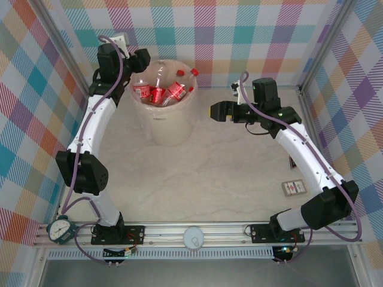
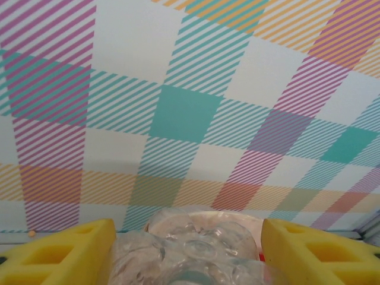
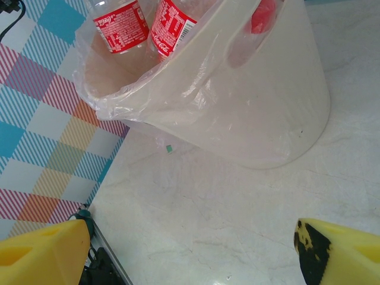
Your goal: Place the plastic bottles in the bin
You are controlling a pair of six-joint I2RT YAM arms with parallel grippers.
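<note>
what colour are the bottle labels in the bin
The labels are red with white print, clearest in right wrist view.

Your walls (image 1: 36, 89) are pastel plaid: teal, purple, orange, yellow and pink hatched stripes crossing over white squares. The table (image 1: 203, 173) is cream with faint grey marble veining. The bin (image 1: 170, 128) is translucent cream-beige, with a clear film liner (image 3: 119, 101) at its rim. The plastic bottles (image 1: 158, 92) are clear, with red caps and red labels lettered in white. The bottle base (image 2: 196, 255) in the left wrist view is clear and colourless. Your left arm (image 1: 96, 119) and right arm (image 1: 305, 149) are white with black joints and purple cables. Both pairs of jaws are yellow foam; one right pad (image 3: 338, 249) has a black smudge. The small box (image 1: 294, 188) is red and white. The dial (image 1: 60, 229) has a teal rim and white face.
</note>
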